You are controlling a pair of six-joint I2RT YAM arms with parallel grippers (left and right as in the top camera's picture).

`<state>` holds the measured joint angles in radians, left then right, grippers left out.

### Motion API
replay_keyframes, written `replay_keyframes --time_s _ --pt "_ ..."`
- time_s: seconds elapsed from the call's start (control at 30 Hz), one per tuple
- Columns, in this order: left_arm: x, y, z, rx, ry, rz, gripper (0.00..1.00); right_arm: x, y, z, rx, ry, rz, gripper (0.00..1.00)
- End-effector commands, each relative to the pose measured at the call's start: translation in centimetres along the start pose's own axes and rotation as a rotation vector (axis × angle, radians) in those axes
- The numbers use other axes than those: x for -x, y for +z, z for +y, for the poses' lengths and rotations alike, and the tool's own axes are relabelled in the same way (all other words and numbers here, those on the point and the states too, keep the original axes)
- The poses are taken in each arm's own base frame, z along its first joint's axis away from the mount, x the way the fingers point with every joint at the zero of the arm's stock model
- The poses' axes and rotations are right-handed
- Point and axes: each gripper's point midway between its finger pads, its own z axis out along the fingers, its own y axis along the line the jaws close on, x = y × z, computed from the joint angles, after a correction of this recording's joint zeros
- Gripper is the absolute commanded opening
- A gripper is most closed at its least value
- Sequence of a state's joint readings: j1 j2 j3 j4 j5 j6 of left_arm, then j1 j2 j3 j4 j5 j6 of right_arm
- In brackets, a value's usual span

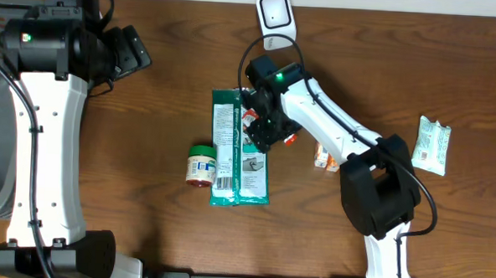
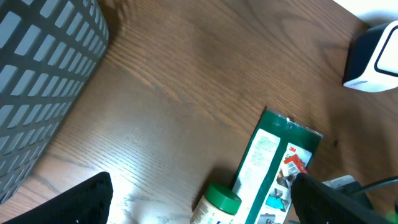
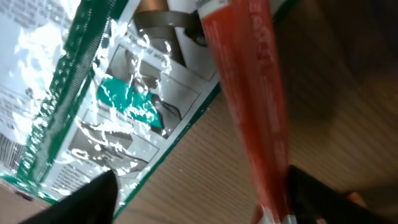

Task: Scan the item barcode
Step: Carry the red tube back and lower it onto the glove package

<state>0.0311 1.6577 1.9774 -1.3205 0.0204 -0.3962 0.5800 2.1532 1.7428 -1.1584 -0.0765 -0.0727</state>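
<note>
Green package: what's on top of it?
A red tube crosses the green package at its right edge, inside the open right gripper. The arm covers the print there from overhead.

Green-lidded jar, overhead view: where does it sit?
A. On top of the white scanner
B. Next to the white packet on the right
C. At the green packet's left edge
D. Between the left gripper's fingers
C: the jar lies on the table right beside the left edge of the green packet, well away from the scanner and the white packet.
</note>
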Motion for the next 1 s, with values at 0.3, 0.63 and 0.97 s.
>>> replay_keyframes --time_s 0.3,0.63,0.97 --pt "0.2 0.0 0.1 0.005 -0.011 -0.005 0.92 -0.2 -0.9 2.9 0.202 -0.097 -0.009 0.01" --pt "0.2 0.0 0.1 0.005 -0.011 -0.005 0.92 0.3 -0.5 -0.4 0.042 0.044 -0.015 0.73" --pt "0.2 0.0 0.1 0.005 -0.011 -0.005 0.92 0.5 -0.5 -2.9 0.119 0.162 -0.049 0.22"
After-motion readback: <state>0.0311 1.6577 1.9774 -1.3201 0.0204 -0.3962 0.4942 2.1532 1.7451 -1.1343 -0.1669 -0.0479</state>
